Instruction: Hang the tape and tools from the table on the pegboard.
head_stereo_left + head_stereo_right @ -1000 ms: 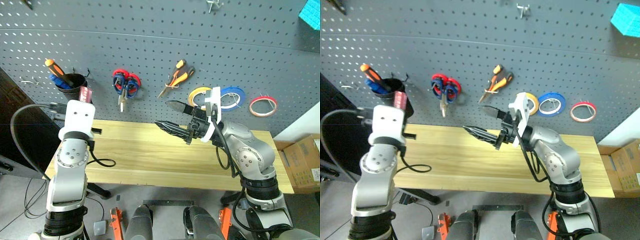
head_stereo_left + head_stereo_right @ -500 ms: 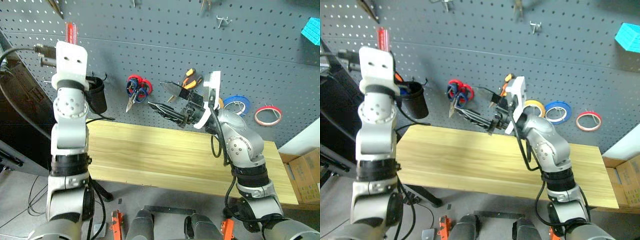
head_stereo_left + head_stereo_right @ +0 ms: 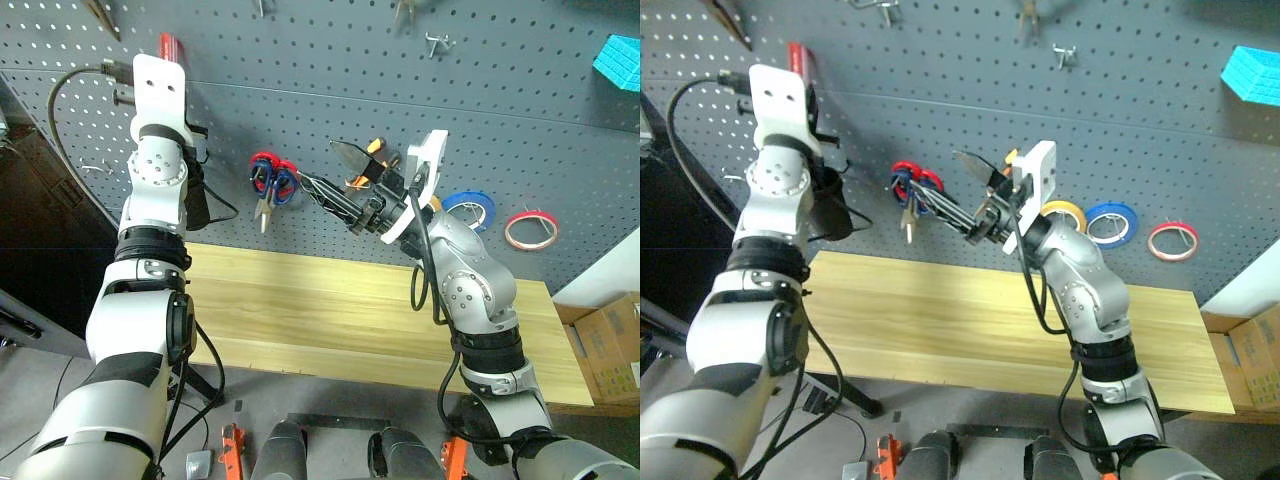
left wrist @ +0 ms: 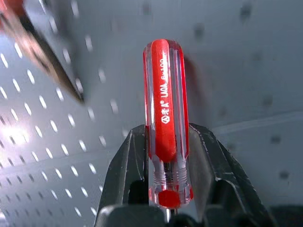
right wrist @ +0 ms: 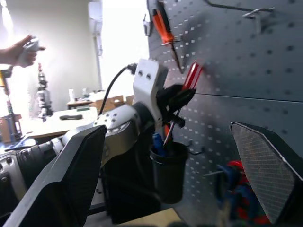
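My left gripper (image 4: 166, 142) is shut on the slim red-handled screwdriver (image 4: 165, 104), held high against the dark grey pegboard (image 3: 520, 120) at the upper left, above a black cup (image 3: 196, 200). The screwdriver's red handle (image 3: 168, 46) sticks up past my left wrist. My right gripper (image 3: 332, 172) stands open and empty in front of the board's middle, above the pale wooden table (image 3: 300, 310). Scissors with red and blue handles (image 3: 270, 178) hang on the board. The orange-and-black pliers (image 3: 374, 150) hang partly hidden behind my right gripper. The red-rimmed tape ring (image 3: 530, 230) hangs at the right.
A blue roll (image 3: 470, 208) hangs left of the red ring, and a yellow roll (image 3: 1068, 214) shows beside it. Bare metal hooks (image 3: 437, 42) sit higher on the board. A cardboard box (image 3: 610, 345) stands past the table's right end. A person's hand (image 5: 21, 49) shows far off.
My left arm has swung up and forward with the screwdriver, from well above the table to high on the pegboard. The head camera tilted up. My right gripper rose a little and stays open.
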Robot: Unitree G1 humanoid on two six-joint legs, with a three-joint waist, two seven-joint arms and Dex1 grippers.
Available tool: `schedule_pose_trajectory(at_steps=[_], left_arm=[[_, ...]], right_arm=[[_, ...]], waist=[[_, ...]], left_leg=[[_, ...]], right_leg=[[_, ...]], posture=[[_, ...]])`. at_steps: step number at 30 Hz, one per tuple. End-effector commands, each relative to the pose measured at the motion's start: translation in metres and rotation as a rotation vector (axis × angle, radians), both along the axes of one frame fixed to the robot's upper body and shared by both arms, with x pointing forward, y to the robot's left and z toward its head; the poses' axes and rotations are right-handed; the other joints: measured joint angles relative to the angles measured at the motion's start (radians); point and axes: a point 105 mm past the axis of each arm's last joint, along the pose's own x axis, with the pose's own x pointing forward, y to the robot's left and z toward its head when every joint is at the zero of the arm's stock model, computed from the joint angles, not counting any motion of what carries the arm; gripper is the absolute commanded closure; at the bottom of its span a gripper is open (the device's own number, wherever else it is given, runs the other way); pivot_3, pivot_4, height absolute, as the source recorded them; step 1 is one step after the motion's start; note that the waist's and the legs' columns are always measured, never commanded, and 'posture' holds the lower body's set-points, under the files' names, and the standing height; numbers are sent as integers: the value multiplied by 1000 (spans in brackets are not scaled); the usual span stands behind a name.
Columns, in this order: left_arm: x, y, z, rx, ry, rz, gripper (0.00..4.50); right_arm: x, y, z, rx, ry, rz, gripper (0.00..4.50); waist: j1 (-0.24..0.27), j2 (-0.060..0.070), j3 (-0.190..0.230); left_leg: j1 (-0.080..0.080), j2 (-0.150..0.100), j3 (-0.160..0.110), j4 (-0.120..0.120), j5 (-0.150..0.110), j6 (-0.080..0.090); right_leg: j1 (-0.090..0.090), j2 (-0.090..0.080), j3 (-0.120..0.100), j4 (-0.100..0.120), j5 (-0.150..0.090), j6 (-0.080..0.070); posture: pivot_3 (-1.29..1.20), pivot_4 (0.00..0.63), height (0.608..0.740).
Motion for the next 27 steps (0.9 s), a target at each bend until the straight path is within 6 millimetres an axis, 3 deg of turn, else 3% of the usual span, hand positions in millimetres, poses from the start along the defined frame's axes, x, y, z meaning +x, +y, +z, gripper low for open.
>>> schedule_pose_trajectory(at_steps=[1,7,14,15,23,27], left_arm=[[-3,14,-9,-57,-8,43,3699],[-10,34,-46,-166,45,111,3699],[-22,36,-66,-223,44,129,3699],[-23,35,-66,-235,41,122,2957],[-29,38,-58,-262,21,128,196],[-32,30,-52,-269,1,107,50]], right_arm=[[-3,-12,13,22,-61,-53,0],[-4,-16,11,11,-57,-75,0],[-3,-17,10,7,-52,-80,0],[-3,-17,10,6,-51,-80,0],[-2,-14,10,4,-48,-72,0],[-3,-16,8,-2,-50,-75,0]], waist=[[-4,0,0],[-28,0,-4],[-39,0,-8],[-40,0,-8],[-49,0,-9],[-52,0,-9]], left_leg=[[0,0,0,0,0,0],[0,0,0,1,0,1],[2,0,1,1,0,1],[2,0,1,1,0,1],[6,0,2,1,2,3],[14,1,3,1,2,3]], right_leg=[[0,0,0,0,0,0],[0,0,0,1,0,0],[1,0,2,3,1,1],[1,0,2,3,1,0],[3,0,3,4,3,0],[10,0,3,2,3,1]], posture=[[72,25,740],[58,31,740],[65,38,740],[66,38,740],[72,32,740],[71,28,740]])
